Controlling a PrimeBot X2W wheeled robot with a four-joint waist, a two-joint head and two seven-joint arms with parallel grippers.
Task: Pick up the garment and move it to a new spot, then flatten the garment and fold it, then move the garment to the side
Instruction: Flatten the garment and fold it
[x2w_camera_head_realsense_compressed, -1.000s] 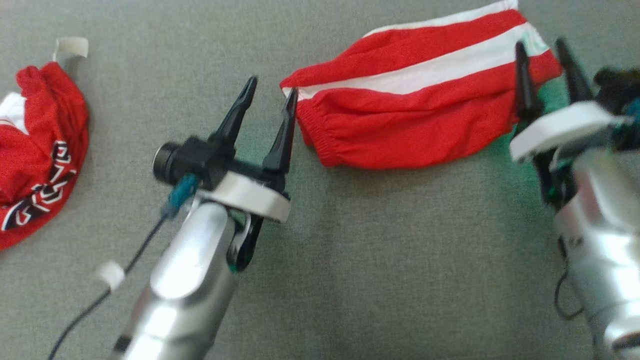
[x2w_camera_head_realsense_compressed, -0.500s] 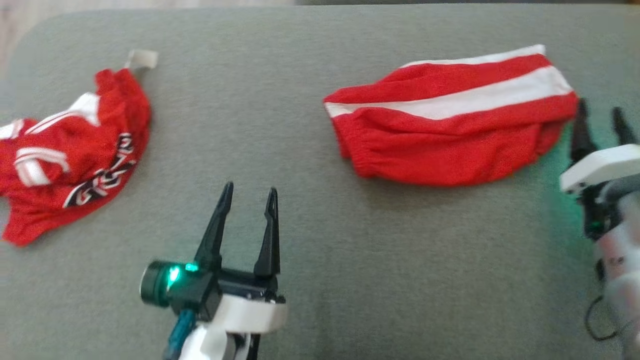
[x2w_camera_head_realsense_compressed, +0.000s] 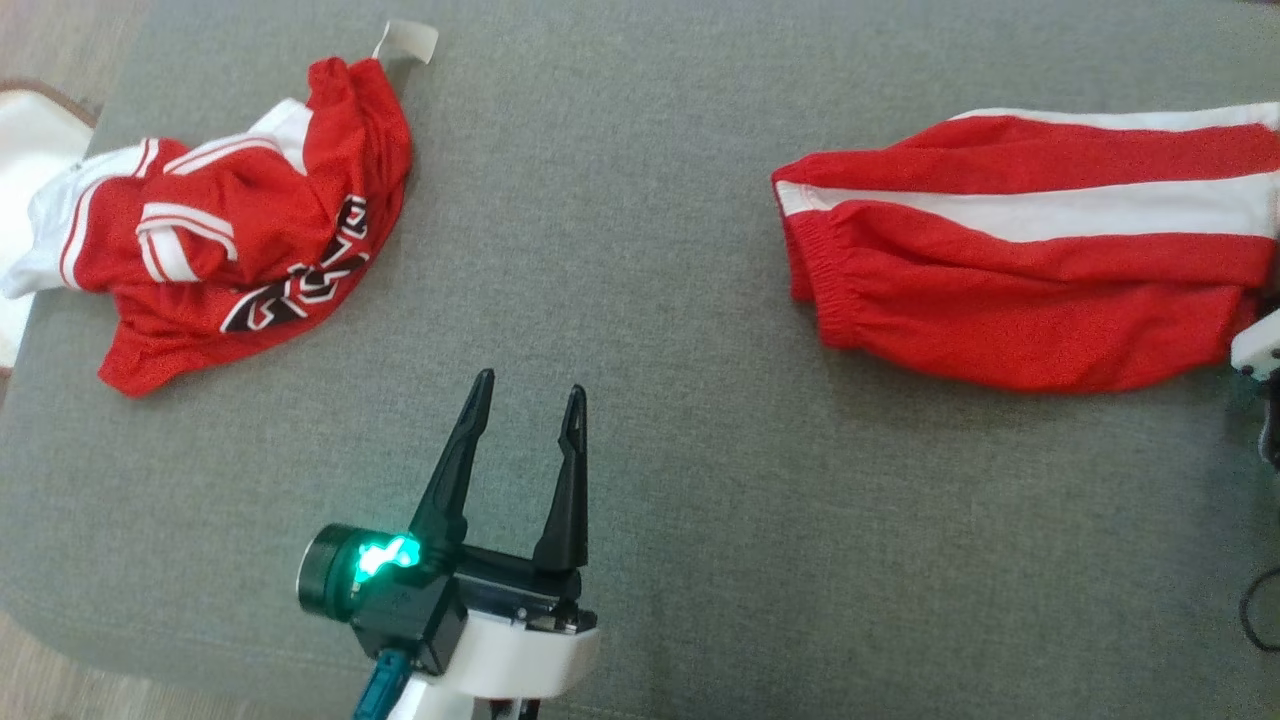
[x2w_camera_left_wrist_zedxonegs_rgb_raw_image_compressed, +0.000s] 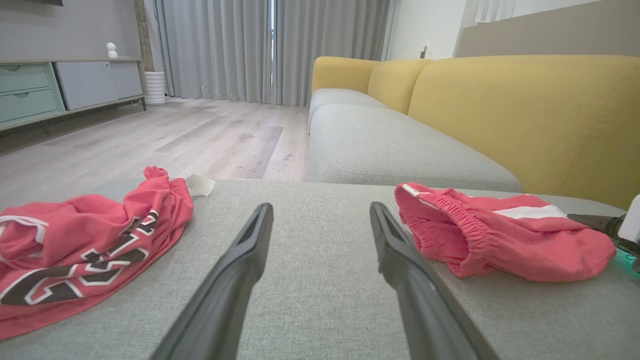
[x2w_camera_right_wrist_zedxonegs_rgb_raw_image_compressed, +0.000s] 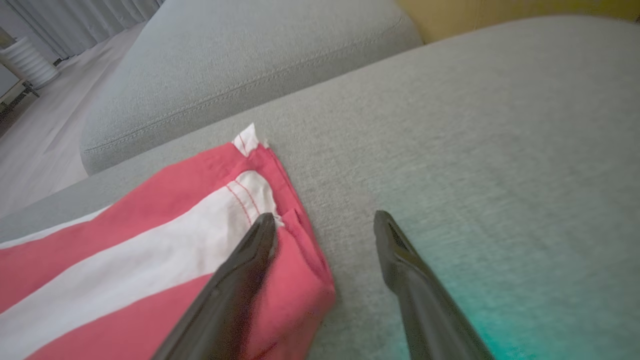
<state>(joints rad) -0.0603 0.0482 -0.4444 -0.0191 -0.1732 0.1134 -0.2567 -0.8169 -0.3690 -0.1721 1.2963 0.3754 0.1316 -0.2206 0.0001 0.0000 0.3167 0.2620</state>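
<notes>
From the head, the left gripper (x2w_camera_head_realsense_compressed: 530, 385) stands over the grey cushion (x2w_camera_head_realsense_compressed: 640, 200) with its fingers apart and nothing between them. The folded red-and-white garment (x2w_camera_head_realsense_compressed: 1020, 290) lies ahead and well off to its right, and a crumpled red jersey (x2w_camera_head_realsense_compressed: 240, 250) lies ahead to its left. From the left wrist, the spread fingers frame bare cushion, with the garment beyond the right fingertip and the jersey out past the left one. From the right wrist, the right gripper (x2w_camera_right_wrist_zedxonegs_rgb_raw_image_compressed: 324, 216) is also spread and empty. Its left finger is over the garment's hemmed corner and its right finger over bare cushion; contact cannot be told.
</notes>
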